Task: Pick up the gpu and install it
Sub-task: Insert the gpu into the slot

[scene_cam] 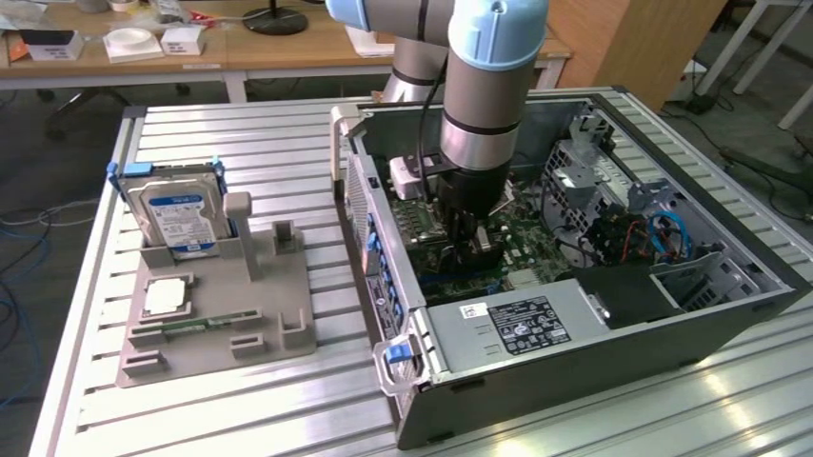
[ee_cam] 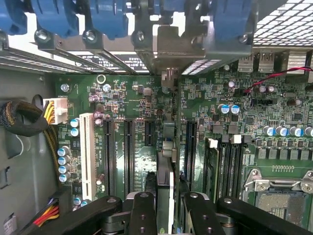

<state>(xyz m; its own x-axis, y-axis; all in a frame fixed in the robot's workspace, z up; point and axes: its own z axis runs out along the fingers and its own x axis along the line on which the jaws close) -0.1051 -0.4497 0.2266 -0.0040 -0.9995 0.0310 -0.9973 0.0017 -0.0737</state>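
The arm is reaching straight down into the open case (scene_cam: pixel 610 343), which is lying on its side on the table (scene_cam: pixel 228 133). The pincer (scene_cam: pixel 470 249) is hanging low over the motherboard (scene_cam: pixel 534 249), near the middle of the case.

In the wrist view the pincer (ee_cam: pixel 166 208) is pinching the gpu (ee_cam: pixel 166 161). One black finger (ee_cam: pixel 143 213) is pressing on each face of the card. The gpu is standing on edge, so it is showing as a thin strip. It is running across the motherboard (ee_cam: pixel 244 147) between two long black slots (ee_cam: pixel 128 152), towards the row of blue clips (ee_cam: pixel 107 17) at the case's rear wall. Whether its lower edge is sitting in a slot cannot be told. A white slot (ee_cam: pixel 87 152) is lying parallel to it, further off.

In the exterior view a grey holder (scene_cam: pixel 216 314) is sitting on the table at nine o'clock from the case, well apart from the pincer. A hard drive (scene_cam: pixel 178 214) is standing upright at the holder's eleven o'clock corner. The power supply (scene_cam: pixel 521 324) is filling the case's six o'clock side, just beside the motherboard.
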